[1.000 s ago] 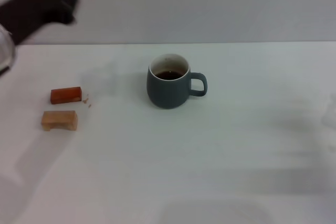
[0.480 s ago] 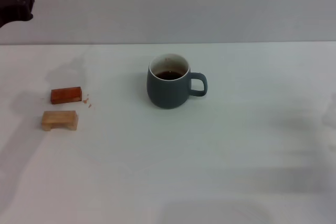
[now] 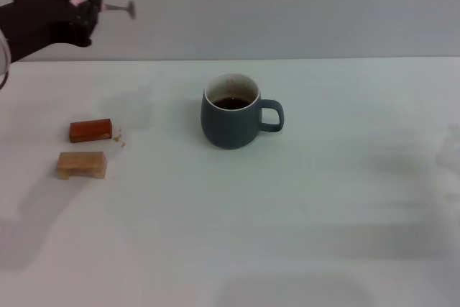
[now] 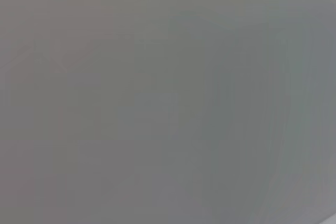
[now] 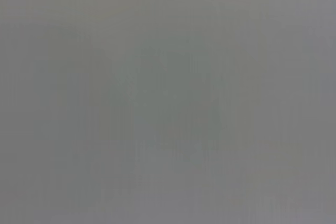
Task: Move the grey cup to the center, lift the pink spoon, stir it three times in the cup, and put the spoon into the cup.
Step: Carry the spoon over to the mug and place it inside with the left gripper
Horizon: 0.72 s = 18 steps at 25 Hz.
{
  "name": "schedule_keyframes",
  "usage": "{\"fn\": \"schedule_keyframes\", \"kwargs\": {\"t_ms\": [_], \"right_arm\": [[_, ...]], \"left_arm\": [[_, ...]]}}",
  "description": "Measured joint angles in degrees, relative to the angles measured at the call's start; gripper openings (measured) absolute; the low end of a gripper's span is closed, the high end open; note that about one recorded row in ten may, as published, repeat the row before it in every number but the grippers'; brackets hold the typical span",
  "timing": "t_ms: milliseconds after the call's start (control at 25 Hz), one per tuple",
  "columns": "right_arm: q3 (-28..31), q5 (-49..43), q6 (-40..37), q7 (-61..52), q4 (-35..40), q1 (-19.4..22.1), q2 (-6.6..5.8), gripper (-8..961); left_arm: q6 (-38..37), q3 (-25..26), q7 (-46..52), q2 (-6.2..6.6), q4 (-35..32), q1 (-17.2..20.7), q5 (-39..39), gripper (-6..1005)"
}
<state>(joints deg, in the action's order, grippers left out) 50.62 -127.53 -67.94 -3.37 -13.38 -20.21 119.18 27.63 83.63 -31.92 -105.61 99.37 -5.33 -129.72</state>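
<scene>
The grey cup (image 3: 231,120) stands upright near the middle of the white table, handle pointing right, dark liquid inside. My left gripper (image 3: 83,9) is high at the far left, well above the table, shut on the pink spoon (image 3: 115,8). The spoon sticks out level to the right, its metal bowl toward the cup. The spoon is far left of the cup and well above it. My right gripper is out of view. Both wrist views show only plain grey.
A reddish-brown block (image 3: 90,130) and a tan wooden block (image 3: 81,165) lie at the left of the table (image 3: 287,213). A few crumbs lie beside the reddish block. The grey wall stands behind the table.
My left gripper with the spoon swung left and then back right; it is now lower and nearer the cup than half a second ago. The cup and blocks have not moved.
</scene>
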Motion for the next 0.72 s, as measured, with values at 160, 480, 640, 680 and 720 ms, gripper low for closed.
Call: {"fn": "schedule_keyframes", "kwargs": {"t_ms": [160, 480, 640, 680, 720], "right_arm": [[0.0, 0.0, 0.1, 0.0, 0.2, 0.0, 0.0, -1], [0.6, 0.1, 0.1, 0.0, 0.2, 0.5, -0.06, -1], [0.7, 0.4, -0.2, -0.1, 0.3, 1.1, 0.0, -1], [0.7, 0.8, -0.2, -0.1, 0.3, 1.2, 0.0, -1], [0.7, 1.5, -0.2, -0.1, 0.4, 1.3, 0.0, -1]], "left_arm": [[10.6, 10.5, -18.2, -10.17, 0.1, -0.2, 5.4, 147], [15.0, 10.3, -26.0, -12.23, 0.2, -1.7, 6.7, 147], [16.1, 8.0, -29.1, -12.21, 0.3, -2.0, 6.3, 147], [16.7, 7.7, -29.8, -12.19, 0.3, -2.1, 6.3, 147], [17.4, 7.6, -30.4, -12.2, 0.2, -2.1, 6.3, 147]]}}
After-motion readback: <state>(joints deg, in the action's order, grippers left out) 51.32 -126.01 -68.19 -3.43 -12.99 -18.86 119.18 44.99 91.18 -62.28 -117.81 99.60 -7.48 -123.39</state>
